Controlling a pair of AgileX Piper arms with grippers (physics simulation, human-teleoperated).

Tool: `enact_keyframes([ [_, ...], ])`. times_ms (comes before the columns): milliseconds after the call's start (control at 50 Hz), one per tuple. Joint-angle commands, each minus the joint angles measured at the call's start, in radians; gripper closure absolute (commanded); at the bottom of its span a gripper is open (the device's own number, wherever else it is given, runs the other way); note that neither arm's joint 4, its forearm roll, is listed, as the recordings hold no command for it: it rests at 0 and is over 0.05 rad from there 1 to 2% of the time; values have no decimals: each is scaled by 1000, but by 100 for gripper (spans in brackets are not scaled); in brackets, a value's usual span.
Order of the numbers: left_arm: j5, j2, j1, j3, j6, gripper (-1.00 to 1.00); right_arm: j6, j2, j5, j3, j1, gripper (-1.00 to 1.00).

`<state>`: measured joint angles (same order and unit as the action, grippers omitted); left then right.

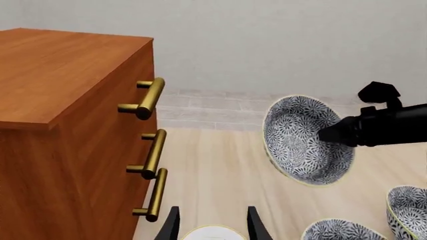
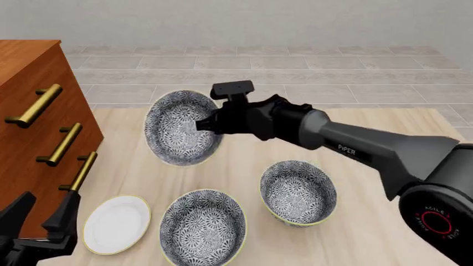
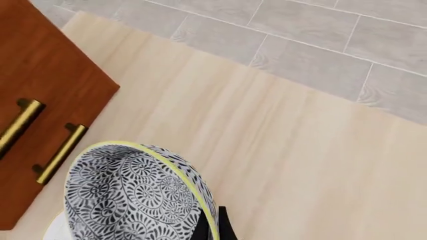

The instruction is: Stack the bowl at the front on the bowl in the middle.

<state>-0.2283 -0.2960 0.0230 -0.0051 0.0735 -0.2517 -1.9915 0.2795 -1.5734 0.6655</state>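
right end effector (image 2: 205,125): clamped on the rim of the bowl at the front (image 2: 179,135); one finger is seen inside the rim, the other is hidden behind the wall.
held bowl: lifted clear of the tabletop (image 2: 384,133), tipped nearly on edge, its opening turned back towards the arms.
target: the bowl in the middle (image 2: 298,192) is taken to be the one lying below the right end effector, nearer the arms and to its right; upright, nothing in it.
third bowl (image 2: 203,228): below the end effector too, nearer still, just beside the target.
key relation: the axis of the held bowl must be brought back to vertical before it is lowered.
left end effector (image 2: 44,213): jaws spread, nothing held, above the white plate (image 2: 117,223); well apart from both bowls, so the right arm is judged the working arm.
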Motion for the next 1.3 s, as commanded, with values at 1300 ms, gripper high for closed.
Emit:
enact_keyframes([
  [1300, 198, 193, 22, -38, -30, -100, 144, 689, 266, 503, -253, 100],
])
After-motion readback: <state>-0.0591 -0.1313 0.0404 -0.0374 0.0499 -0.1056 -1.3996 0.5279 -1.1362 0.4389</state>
